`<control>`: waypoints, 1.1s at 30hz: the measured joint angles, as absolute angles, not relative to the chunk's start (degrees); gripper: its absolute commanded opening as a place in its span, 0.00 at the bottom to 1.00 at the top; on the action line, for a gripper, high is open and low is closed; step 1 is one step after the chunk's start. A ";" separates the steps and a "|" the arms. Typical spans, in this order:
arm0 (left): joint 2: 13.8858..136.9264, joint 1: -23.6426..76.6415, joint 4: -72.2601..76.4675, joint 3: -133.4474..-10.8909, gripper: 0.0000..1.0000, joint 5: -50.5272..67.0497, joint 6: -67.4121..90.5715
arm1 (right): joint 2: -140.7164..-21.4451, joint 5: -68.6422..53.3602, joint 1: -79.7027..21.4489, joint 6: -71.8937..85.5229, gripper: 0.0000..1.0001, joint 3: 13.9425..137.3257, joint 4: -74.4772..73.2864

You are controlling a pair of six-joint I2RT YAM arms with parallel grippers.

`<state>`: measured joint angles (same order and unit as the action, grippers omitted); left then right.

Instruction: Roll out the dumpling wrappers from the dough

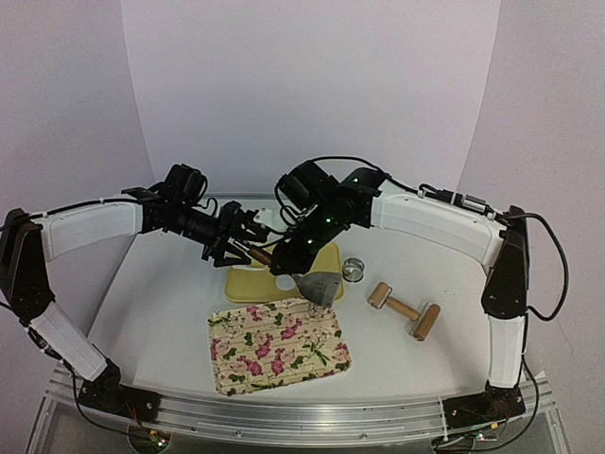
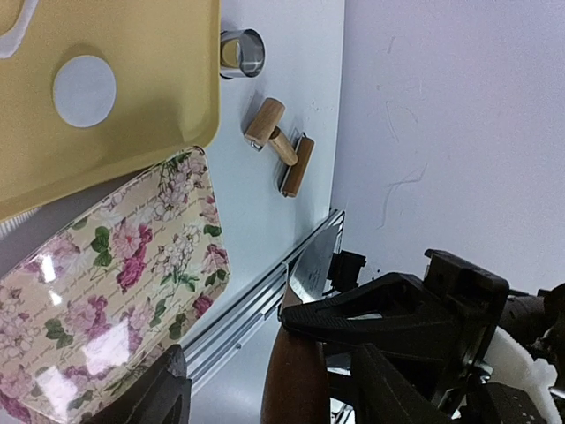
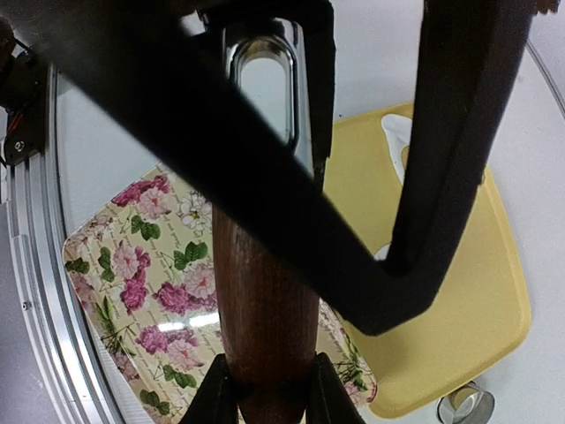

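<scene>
You're at a robotics lab bench, not a real kitchen. The white table (image 1: 161, 284) is boxed in along its far and side edges by plain pale backdrop panels (image 1: 302, 85). An aluminium rail (image 1: 302, 416) runs along the near edge and carries the arm bases (image 1: 104, 388) at both near corners, and black cables (image 1: 564, 270) hang loose by the right edge. The kitchenware sits mid-table like props: a yellow tray (image 1: 241, 286), a floral tray (image 1: 279, 345), a ring cutter (image 1: 354, 270) and a wooden rolling pin (image 1: 404, 309).
</scene>
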<state>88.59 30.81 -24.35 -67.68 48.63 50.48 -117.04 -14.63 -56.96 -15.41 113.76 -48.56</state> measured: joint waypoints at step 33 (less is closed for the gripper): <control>90.86 33.31 -23.50 -67.54 0.00 55.10 46.24 | -118.21 -9.01 -58.20 -19.44 0.57 116.03 -52.19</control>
